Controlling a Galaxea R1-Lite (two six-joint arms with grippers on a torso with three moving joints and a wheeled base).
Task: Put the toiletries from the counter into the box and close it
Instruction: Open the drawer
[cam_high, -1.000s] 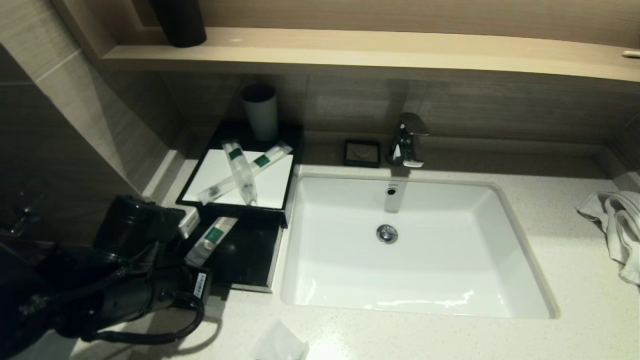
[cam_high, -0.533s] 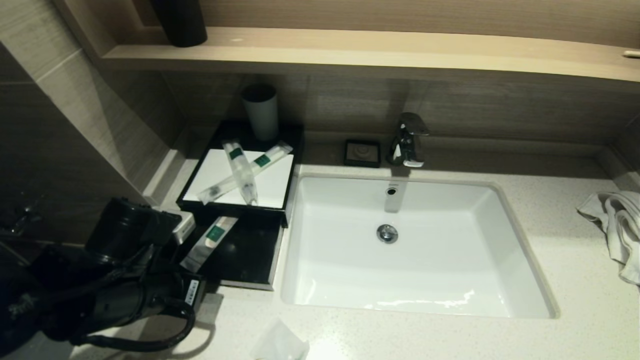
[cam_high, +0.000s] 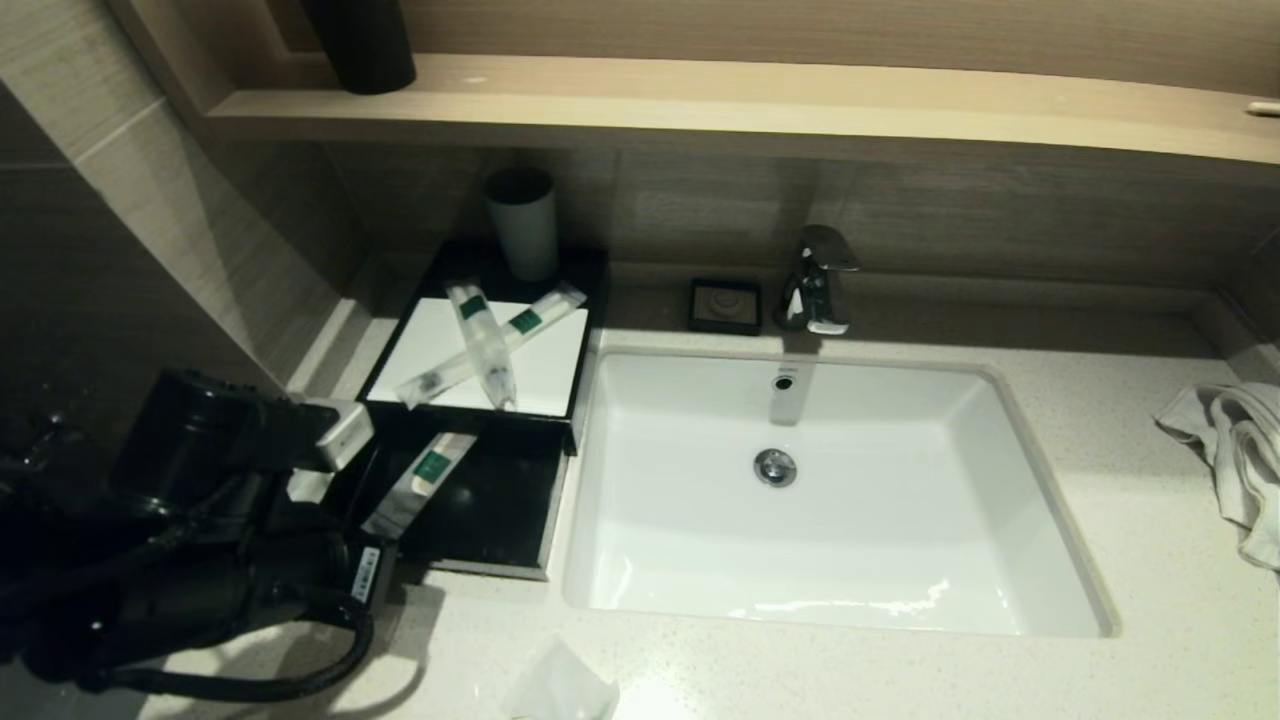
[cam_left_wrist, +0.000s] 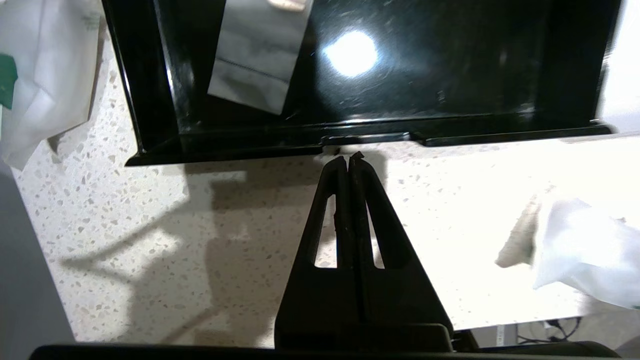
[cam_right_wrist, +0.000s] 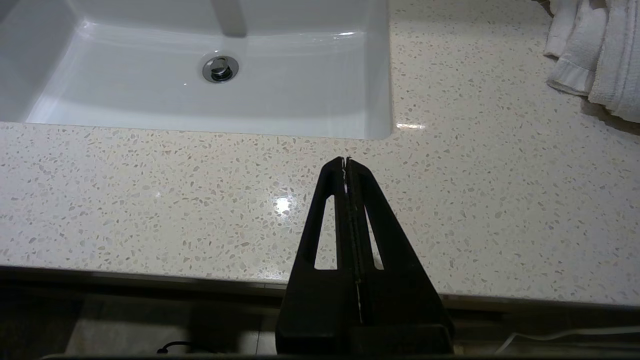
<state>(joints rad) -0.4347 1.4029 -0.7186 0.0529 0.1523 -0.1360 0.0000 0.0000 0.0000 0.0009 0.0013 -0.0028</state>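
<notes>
Fingers pressed together, empty: left gripper (cam_left_wrist: 348, 159) at box (cam_left_wrist: 450, 100) lip, 6 o'clock; push drawer inward to close. Right gripper (cam_right_wrist: 346, 161) likewise closed, parked.

The head camera looks forward and down from above over the whole worktop (cam_high: 1150, 560), sink (cam_high: 830, 500) and black box (cam_high: 500, 520). The left wrist camera sits close behind its pressed-together jaws, facing the box's (cam_left_wrist: 350, 130) front wall just beyond their tips. The right wrist camera, farther back, faces the sink (cam_right_wrist: 215, 75) beyond its jaws, a region shared with the head view.
</notes>
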